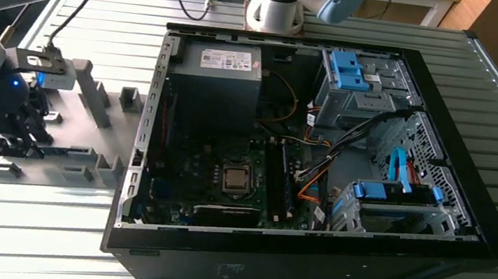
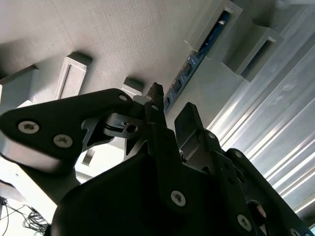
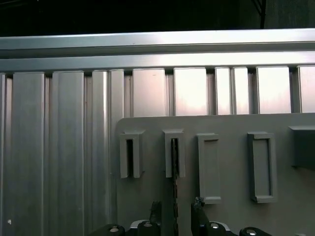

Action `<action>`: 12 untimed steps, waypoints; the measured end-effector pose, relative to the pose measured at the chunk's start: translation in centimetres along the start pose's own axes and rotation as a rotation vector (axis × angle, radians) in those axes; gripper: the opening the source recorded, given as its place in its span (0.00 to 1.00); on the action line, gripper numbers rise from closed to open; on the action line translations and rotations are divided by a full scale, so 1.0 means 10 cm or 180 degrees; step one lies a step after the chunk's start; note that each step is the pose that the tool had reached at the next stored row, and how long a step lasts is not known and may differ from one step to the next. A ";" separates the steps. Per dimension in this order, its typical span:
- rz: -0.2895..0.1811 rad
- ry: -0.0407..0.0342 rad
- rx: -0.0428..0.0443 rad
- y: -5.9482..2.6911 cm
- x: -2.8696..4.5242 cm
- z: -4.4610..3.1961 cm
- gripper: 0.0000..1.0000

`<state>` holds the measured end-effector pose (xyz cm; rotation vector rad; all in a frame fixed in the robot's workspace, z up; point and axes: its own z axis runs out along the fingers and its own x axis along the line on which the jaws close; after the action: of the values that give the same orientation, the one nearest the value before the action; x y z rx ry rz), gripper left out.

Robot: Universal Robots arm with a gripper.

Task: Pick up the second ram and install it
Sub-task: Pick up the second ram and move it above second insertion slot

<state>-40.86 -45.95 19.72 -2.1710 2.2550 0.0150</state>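
Grey plate: fingers astride ram (edge-on)

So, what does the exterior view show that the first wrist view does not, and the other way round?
Exterior view: the open computer case with its motherboard and blue drive-bay latches. First wrist view: the second ram, seen edge-on, standing in a slot of a grey holder block, between the fingers of the partly open gripper. Both: the grey holder plate, the ribbed metal table and the gripper at that plate.
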 end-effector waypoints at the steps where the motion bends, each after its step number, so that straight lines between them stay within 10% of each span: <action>1: 0.0000 0.0000 0.0001 0.001 0.000 0.005 0.37; 12: 0.0000 0.0000 0.0001 0.009 0.001 0.032 0.36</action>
<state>-40.95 -45.95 19.40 -2.1709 2.2549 0.0146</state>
